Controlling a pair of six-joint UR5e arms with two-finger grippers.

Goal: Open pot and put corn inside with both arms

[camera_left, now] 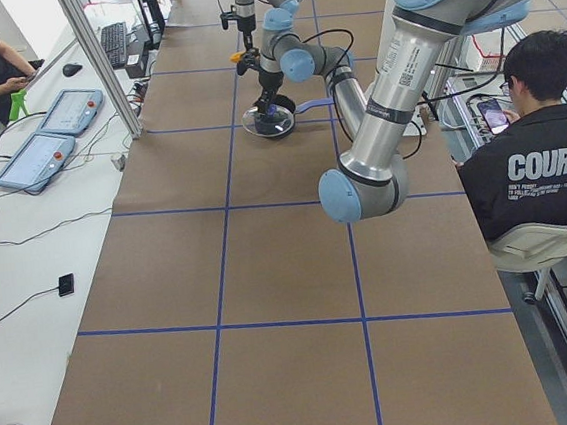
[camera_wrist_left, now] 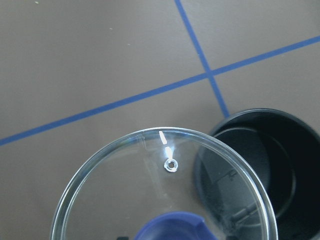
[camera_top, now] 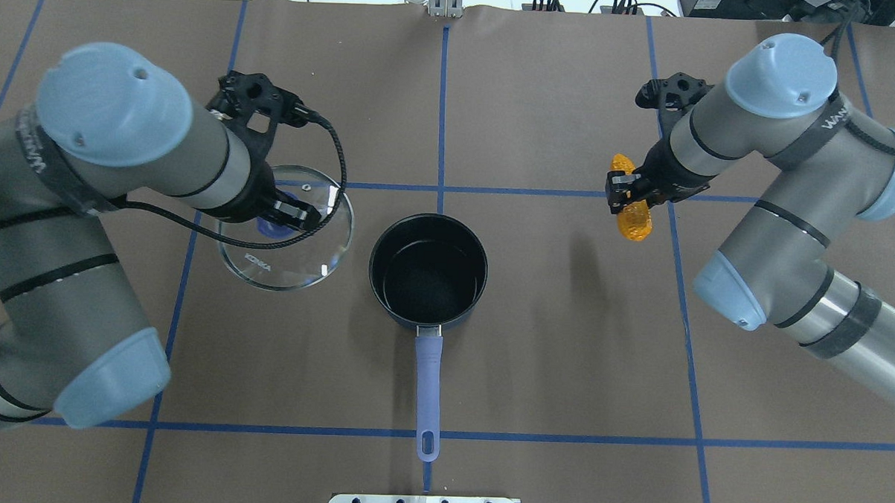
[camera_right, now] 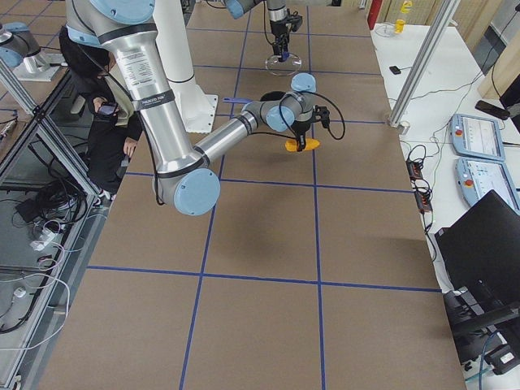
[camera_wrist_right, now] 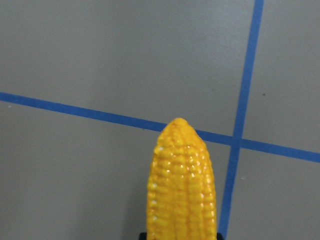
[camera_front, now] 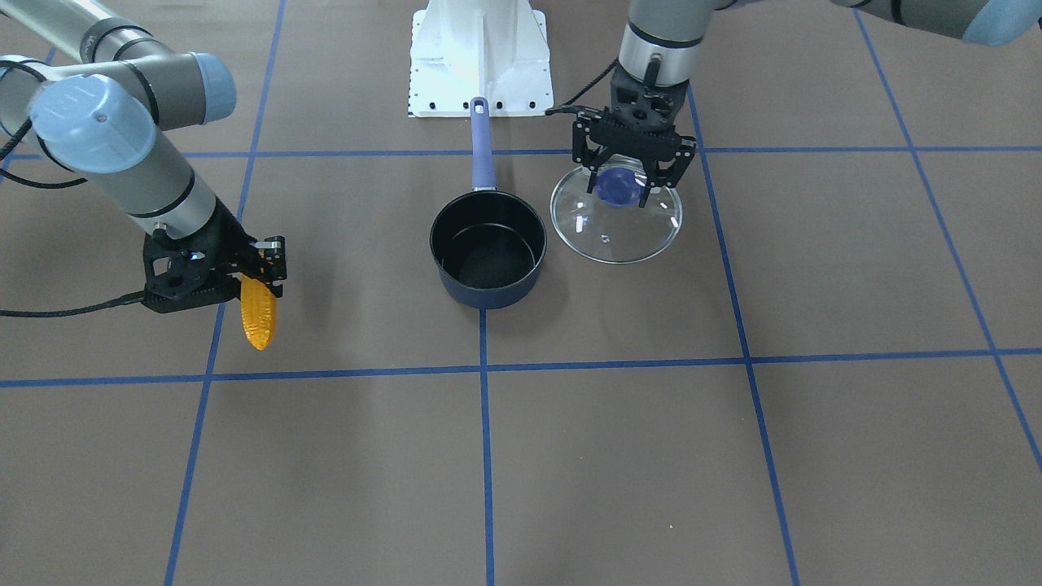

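Observation:
The dark blue pot [camera_front: 488, 248] stands open at the table's middle, empty, its lilac handle [camera_top: 428, 385] toward the robot base; it also shows in the overhead view [camera_top: 427, 271]. My left gripper [camera_front: 631, 181] is shut on the blue knob [camera_front: 616, 187] of the glass lid [camera_front: 616, 220] and holds the lid just beside the pot; the lid also shows in the left wrist view [camera_wrist_left: 165, 195]. My right gripper [camera_front: 248, 277] is shut on the yellow-orange corn [camera_front: 259, 317], held above the table well away from the pot. The corn's tapered tip shows at the lower middle of the right wrist view [camera_wrist_right: 182, 185].
The robot's white base plate [camera_front: 480, 61] stands behind the pot handle. Blue tape lines cross the brown table cover. Operators sit beside the table in the side views [camera_left: 535, 163].

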